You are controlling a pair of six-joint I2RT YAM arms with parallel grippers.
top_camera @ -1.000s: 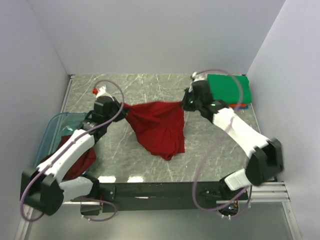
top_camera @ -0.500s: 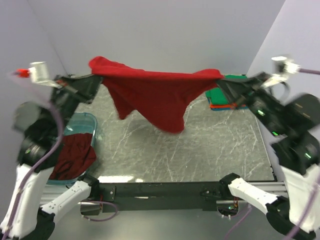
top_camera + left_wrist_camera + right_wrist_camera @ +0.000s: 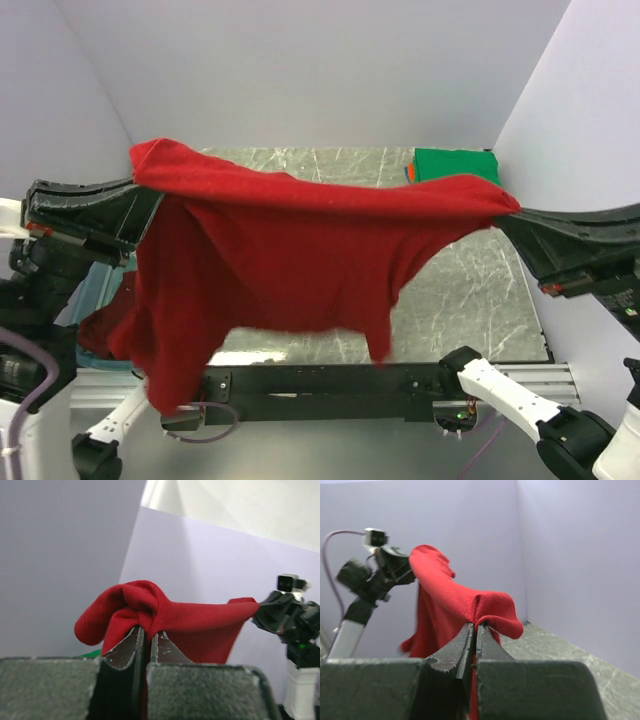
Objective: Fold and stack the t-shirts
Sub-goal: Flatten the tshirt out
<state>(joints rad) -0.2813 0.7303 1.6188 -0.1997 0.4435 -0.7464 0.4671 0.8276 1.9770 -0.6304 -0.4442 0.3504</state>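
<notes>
A bright red t-shirt (image 3: pixel 290 260) hangs stretched in the air between my two grippers, high above the table. My left gripper (image 3: pixel 148 196) is shut on its left corner, seen bunched at the jaws in the left wrist view (image 3: pixel 147 630). My right gripper (image 3: pixel 500 214) is shut on its right corner, seen in the right wrist view (image 3: pixel 475 626). The shirt (image 3: pixel 445 605) sags in the middle and hangs lowest at the left. A folded green shirt (image 3: pixel 455 164) tops a stack at the far right, with an orange edge (image 3: pixel 410 173) under it. A maroon shirt (image 3: pixel 100 325) peeks out at the left.
The translucent blue tub (image 3: pixel 95 290) sits at the left, mostly hidden behind my left arm and the hanging shirt. The marble table top (image 3: pixel 470 290) shows at the right. Pale walls close in the back and both sides.
Both grippers have lifted the red shirt from the table up towards the camera and pulled it wide apart. It now hangs spread and covers most of the table.
</notes>
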